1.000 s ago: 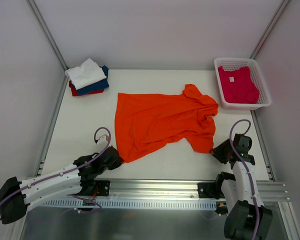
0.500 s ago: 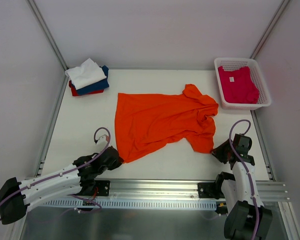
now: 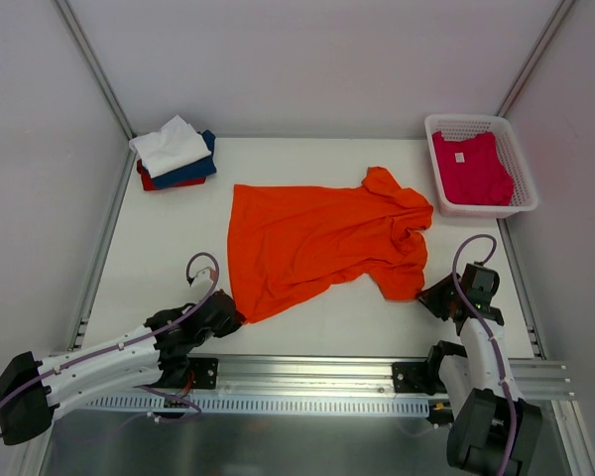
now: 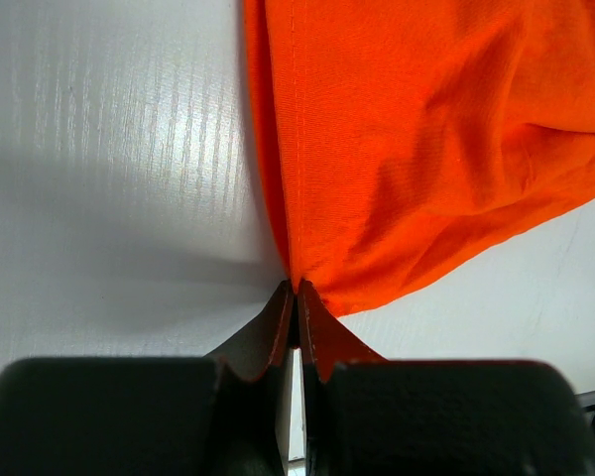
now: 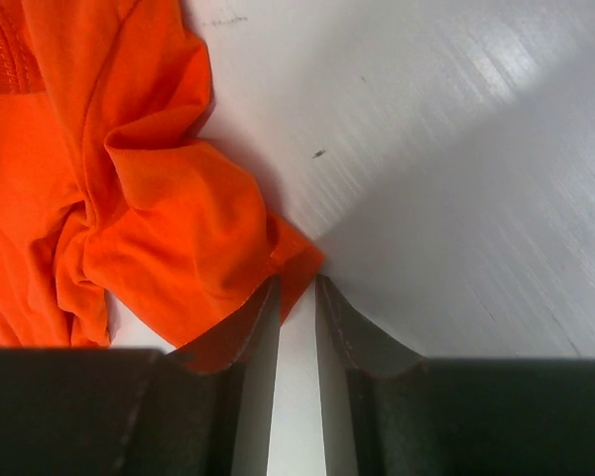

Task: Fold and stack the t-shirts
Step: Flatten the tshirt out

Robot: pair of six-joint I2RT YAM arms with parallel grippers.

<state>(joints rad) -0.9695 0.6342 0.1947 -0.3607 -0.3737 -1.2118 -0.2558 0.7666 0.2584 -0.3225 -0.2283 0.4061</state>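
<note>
Jaws of your left gripper are pressed tight together on the near left corner of the orange t-shirt, with the hem running straight into the fingertips in the left wrist view. Your right gripper has its jaws drawn in on a bunched corner at the shirt's near right edge. The cloth sits between both tips, and a thin strip of the table shows between the fingers behind them.

The orange shirt lies spread across the middle of the white table, fairly flat on its left half and crumpled into folds on its right.

At the far left corner sits the folded pile, well clear of both arms: a white t-shirt on top, a navy t-shirt under it, and a red t-shirt at the bottom. At the far right, the magenta t-shirt lies in the white mesh basket, its neck label facing up.
</note>
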